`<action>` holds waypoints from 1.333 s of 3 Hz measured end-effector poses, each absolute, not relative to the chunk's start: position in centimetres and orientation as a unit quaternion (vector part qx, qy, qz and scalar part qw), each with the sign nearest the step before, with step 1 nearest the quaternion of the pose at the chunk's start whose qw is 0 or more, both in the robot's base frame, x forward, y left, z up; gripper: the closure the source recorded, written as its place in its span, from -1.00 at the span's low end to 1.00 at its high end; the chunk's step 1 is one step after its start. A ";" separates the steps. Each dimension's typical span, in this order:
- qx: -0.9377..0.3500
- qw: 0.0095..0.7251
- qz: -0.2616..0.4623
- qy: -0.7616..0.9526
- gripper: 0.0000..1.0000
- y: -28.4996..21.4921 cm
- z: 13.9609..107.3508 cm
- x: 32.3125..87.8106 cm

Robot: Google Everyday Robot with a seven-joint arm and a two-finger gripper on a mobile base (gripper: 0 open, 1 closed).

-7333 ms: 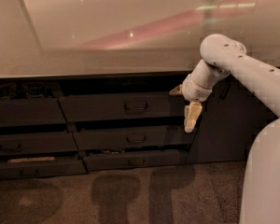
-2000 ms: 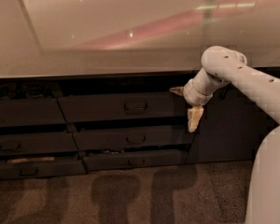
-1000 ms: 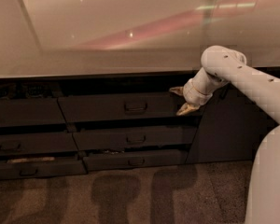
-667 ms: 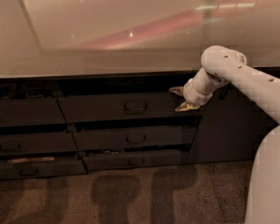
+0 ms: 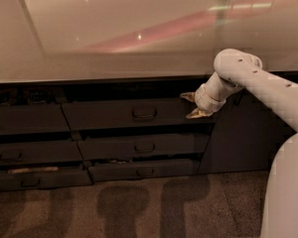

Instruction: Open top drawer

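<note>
Camera view shows the gripper [image 5: 192, 106] at the right end of the top drawer [image 5: 104, 117], its 2 pale fingers [image 5: 198, 114] closed on its edge. The drawer front sits just under the counter [image 5: 139, 43], and its loop handle [image 5: 144, 113] lies well left of the claw. A good next move is probably to pull the drawer straight out by the edge already gripped.

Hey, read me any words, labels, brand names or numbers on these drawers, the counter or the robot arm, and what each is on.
None: no text shows on the top drawer, the other drawer fronts, the counter or the white arm.
The gripper, fingers closed, at the top drawer's right end, bears none either.
</note>
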State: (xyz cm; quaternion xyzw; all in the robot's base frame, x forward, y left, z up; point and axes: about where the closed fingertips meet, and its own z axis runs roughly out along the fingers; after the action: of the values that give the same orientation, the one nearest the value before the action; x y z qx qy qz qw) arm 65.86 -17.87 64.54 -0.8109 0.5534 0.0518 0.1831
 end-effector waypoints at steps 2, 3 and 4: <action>-0.809 0.195 0.041 0.552 1.00 -18.1 64.3 65.6; -0.809 0.193 0.044 0.553 1.00 -18.1 63.9 64.8; -0.809 0.193 0.043 0.553 1.00 -18.1 64.4 64.8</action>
State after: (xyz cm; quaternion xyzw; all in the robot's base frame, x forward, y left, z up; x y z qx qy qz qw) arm 64.76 -18.07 64.38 -0.8093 0.5529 0.0435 0.1934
